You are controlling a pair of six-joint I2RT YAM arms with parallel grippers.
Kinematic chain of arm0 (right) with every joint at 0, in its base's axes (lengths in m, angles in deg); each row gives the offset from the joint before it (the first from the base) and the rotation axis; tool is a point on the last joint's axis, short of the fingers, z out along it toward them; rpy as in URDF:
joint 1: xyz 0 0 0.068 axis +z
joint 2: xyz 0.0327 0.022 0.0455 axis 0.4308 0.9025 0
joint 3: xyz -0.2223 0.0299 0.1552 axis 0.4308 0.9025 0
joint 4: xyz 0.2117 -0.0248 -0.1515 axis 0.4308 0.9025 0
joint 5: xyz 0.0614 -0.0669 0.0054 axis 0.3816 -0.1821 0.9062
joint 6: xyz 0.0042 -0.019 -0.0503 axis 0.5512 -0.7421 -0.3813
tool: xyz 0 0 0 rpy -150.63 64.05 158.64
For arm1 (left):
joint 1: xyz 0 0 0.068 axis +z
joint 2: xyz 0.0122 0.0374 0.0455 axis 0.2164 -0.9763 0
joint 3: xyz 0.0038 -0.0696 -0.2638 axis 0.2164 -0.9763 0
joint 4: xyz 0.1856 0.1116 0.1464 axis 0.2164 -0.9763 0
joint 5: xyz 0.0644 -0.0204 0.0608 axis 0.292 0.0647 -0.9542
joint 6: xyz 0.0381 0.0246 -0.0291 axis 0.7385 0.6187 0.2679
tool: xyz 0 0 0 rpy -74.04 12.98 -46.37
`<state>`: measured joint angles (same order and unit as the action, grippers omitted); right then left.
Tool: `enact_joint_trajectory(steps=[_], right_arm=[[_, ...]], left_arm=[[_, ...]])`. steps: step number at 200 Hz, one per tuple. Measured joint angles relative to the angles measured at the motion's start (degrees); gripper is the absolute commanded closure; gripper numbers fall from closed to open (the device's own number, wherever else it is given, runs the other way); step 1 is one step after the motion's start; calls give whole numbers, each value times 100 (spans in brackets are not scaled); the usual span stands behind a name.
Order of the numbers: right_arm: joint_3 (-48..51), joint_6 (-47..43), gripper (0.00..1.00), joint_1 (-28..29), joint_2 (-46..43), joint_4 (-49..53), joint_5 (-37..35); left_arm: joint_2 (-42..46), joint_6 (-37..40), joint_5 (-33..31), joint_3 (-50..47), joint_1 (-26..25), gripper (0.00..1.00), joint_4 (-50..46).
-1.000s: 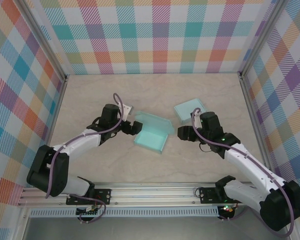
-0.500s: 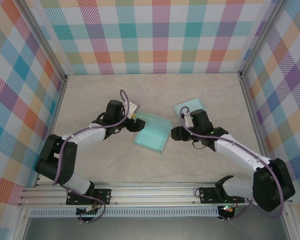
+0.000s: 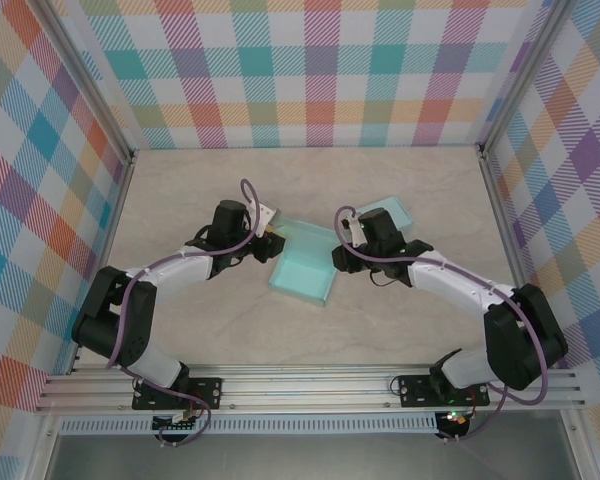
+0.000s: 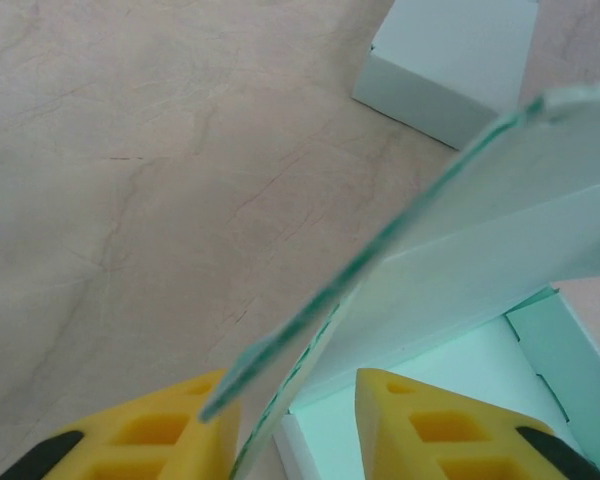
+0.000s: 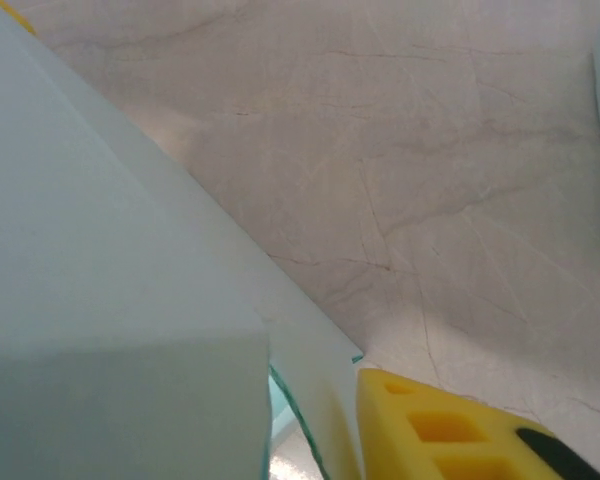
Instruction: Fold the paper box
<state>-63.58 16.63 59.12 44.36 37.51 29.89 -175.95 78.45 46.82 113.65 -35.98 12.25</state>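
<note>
The box (image 3: 305, 275) lies at the middle of the table (image 3: 180, 190), so the left gripper (image 4: 298, 400), fingers apart astride the raised flap (image 4: 500, 180), should pinch squarely near the fold while the right gripper (image 3: 340, 258), whose grip I cannot tell, steadies the opposite side.

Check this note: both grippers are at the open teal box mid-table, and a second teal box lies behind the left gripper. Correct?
One detail is wrong. The second teal box lies behind the right gripper, not the left gripper, as the top external view shows. Both grippers are indeed at the open teal box mid-table.
</note>
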Motion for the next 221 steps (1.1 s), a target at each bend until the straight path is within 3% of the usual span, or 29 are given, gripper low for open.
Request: enact_joint_trajectory(steps=[49, 131, 221], right_arm=[[-192, -13, 75, 186, 186, 26, -448], [-909, -11, 88, 361, 769, -4, -994], [-1773, -52, 90, 367, 1657, -170, -1515]], left_arm=[[446, -376, -804, -348, -129, 85, 153], [883, -1709, -2256, -732, -739, 83, 625], [-44, -2789, -3928, -396, -1217, 82, 1104]])
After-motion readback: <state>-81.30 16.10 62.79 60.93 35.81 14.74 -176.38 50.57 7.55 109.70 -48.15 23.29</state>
